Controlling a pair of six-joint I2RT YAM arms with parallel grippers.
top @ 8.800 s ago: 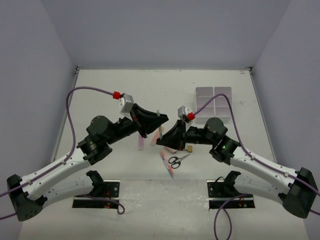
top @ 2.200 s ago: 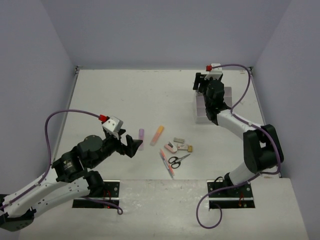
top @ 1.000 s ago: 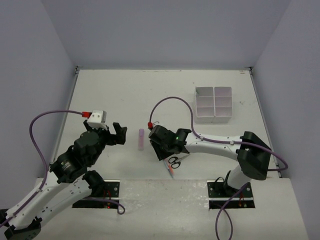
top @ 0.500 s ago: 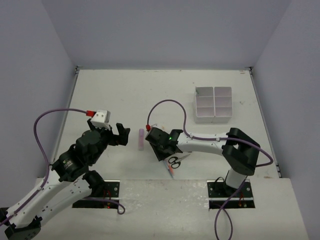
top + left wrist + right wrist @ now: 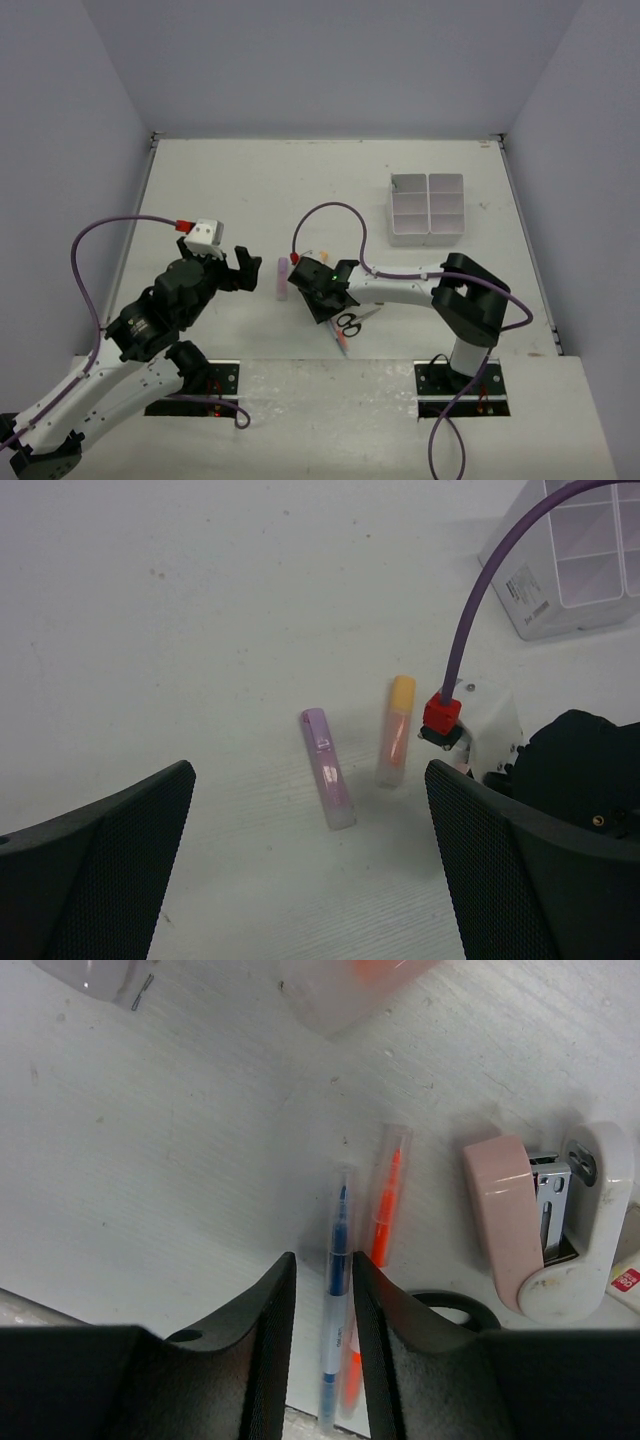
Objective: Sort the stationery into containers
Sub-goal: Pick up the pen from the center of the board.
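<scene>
Pen (image 5: 336, 1295) (blue, orange one (image 5: 380, 1215) beside) between right arm's fingers (image 5: 245, 1360)

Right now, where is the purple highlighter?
In the top view, the lilac highlighter lies on the table just left of centre; the left wrist view shows the orange highlighter close on its right, not touching.

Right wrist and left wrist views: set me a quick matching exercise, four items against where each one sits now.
1 lilac highlighter
2 blue pen
3 pink stapler
4 box

A between the right gripper's jaws
B far right of the table
C left of the orange highlighter
D right of the orange pen

Pairs: 1-C, 2-A, 3-D, 4-B.
</scene>
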